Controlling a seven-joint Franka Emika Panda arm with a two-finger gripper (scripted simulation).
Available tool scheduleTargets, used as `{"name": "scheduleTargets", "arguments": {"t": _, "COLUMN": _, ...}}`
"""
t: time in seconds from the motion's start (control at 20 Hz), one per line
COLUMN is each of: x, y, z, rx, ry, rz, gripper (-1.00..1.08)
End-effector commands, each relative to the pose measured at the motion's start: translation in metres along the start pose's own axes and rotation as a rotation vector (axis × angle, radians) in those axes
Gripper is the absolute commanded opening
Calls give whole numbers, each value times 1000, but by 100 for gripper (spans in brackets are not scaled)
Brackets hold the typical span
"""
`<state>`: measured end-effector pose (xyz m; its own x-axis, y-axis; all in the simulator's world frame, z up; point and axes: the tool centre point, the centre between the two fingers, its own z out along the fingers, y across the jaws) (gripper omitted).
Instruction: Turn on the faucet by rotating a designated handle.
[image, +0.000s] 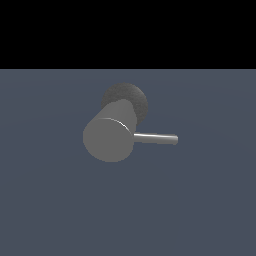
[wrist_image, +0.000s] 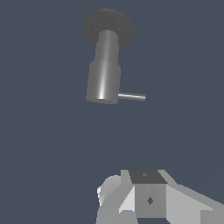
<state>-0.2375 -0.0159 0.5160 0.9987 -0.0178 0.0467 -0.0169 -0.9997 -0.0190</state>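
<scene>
The faucet (image: 109, 137) is a thick matte grey cylinder with a flat round end, rising from a darker round base (image: 131, 95). Its handle (image: 156, 138), a thin grey rod, sticks out sideways toward the exterior view's right. The wrist view shows the faucet (wrist_image: 104, 74) and the handle (wrist_image: 132, 96) from a distance. My gripper (wrist_image: 148, 194) appears there only as pale grey blocks at the picture's edge, well apart from the faucet and touching nothing. Its fingertips do not show clearly. The exterior view does not show the gripper.
A flat blue-grey floor (image: 200, 200) surrounds the faucet on all sides. Beyond its far edge the exterior view is black.
</scene>
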Motion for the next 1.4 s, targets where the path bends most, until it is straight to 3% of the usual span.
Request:
{"name": "scheduleTargets", "arguments": {"t": 0.0, "x": 0, "y": 0, "z": 0, "rx": 27, "ry": 6, "rz": -2, "gripper": -100}}
{"name": "scheduleTargets", "arguments": {"t": 0.25, "x": 0, "y": -2, "z": -2, "rx": 112, "ry": 25, "rz": -10, "gripper": -100}}
{"name": "scheduleTargets", "arguments": {"t": 0.55, "x": 2, "y": -5, "z": -7, "rx": 277, "ry": 64, "rz": -23, "gripper": -100}}
{"name": "scheduleTargets", "arguments": {"t": 1.35, "x": 17, "y": 7, "z": -41, "rx": 925, "ry": 232, "rz": -30, "gripper": -100}}
